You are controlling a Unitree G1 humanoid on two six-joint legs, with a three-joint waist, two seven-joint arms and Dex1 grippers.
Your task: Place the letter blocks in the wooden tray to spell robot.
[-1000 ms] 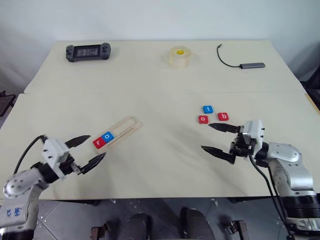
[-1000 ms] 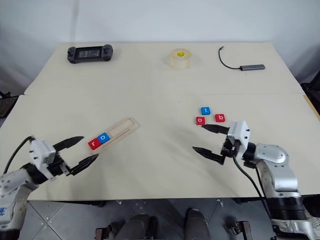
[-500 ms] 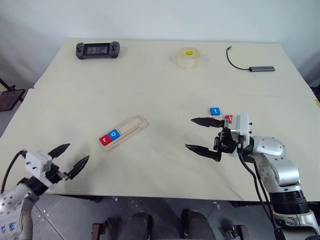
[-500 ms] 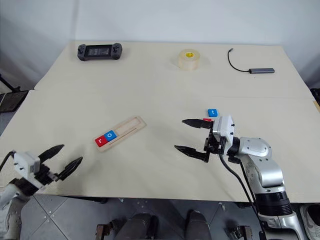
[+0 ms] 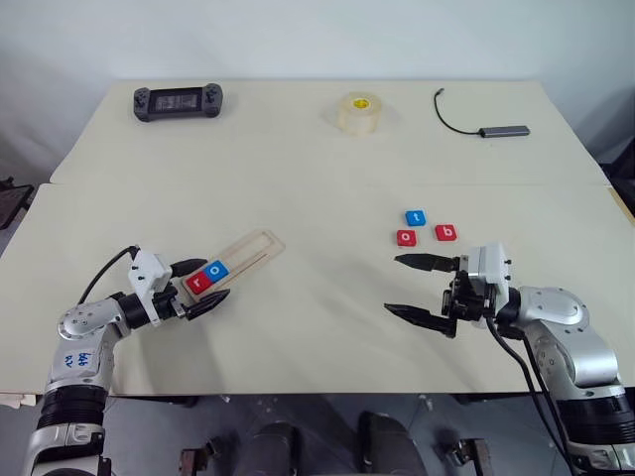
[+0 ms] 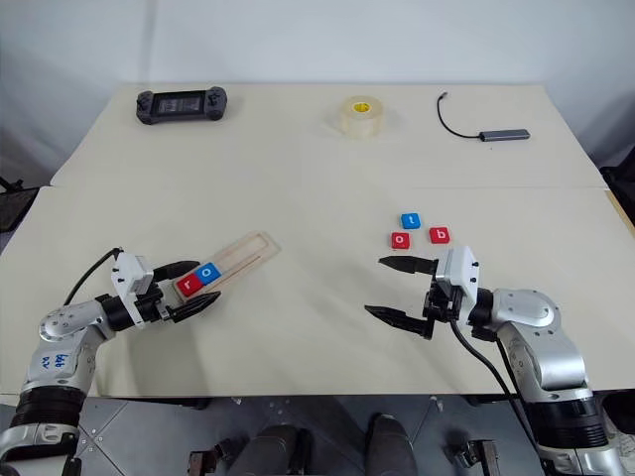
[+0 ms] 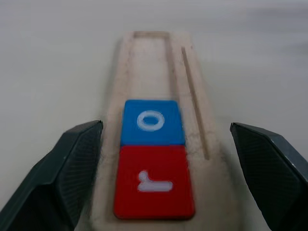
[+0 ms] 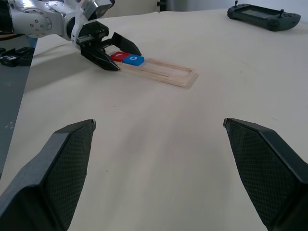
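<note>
L pincer (image 5: 198, 285) apart, astride wooden tray (image 5: 248, 254) end | R pincer (image 5: 412, 288) apart

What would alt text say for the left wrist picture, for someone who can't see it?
A pale wooden tray lies on a table, holding a red block marked r and, touching it, a blue block marked o, with the rest of the tray unfilled. Two black fingers of the left gripper stand open on either side of the tray's near end.
</note>
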